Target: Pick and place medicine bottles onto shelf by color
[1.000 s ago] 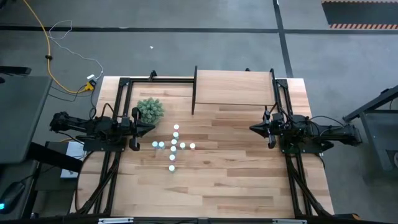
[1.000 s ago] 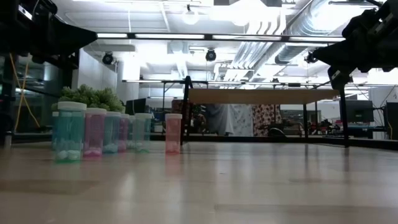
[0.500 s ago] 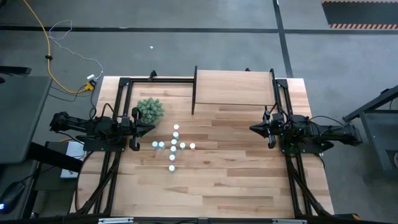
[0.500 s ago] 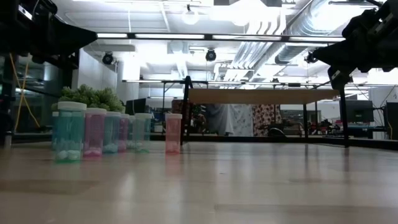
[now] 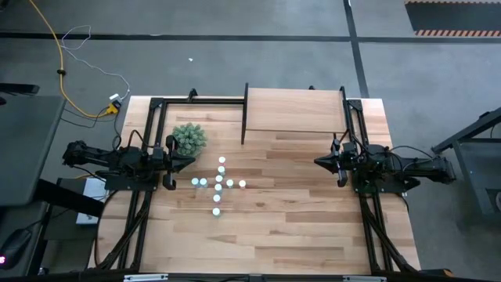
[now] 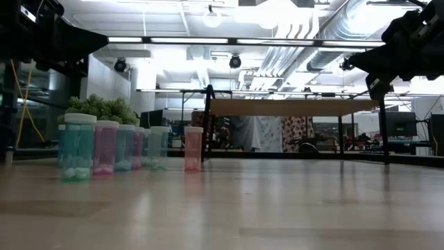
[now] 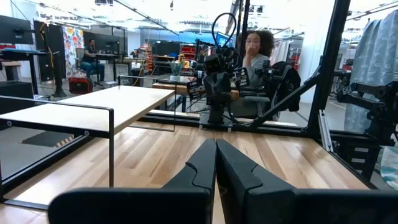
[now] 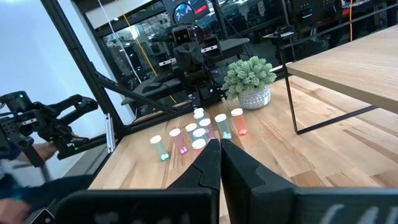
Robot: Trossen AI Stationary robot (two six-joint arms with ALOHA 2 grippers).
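Observation:
Several small medicine bottles [image 5: 218, 185] with white caps and teal, bluish or pink bodies stand upright in a cross-shaped cluster on the table, left of centre; they also show in the low view [image 6: 105, 147] and the right wrist view [image 8: 199, 134]. The light-wood shelf [image 5: 293, 110] stands on thin black supports at the table's far edge. My left gripper [image 5: 190, 163] is shut and empty, raised above the table just left of the bottles. My right gripper [image 5: 318, 162] is shut and empty, raised at the table's right, pointing toward the bottles.
A bushy green plant in a pot [image 5: 189, 138] stands just beyond the left gripper, at the far left of the bottles. Black frame bars run along both table sides. A person sits in the room beyond the table [image 7: 255, 46]. Bare tabletop lies between bottles and right gripper.

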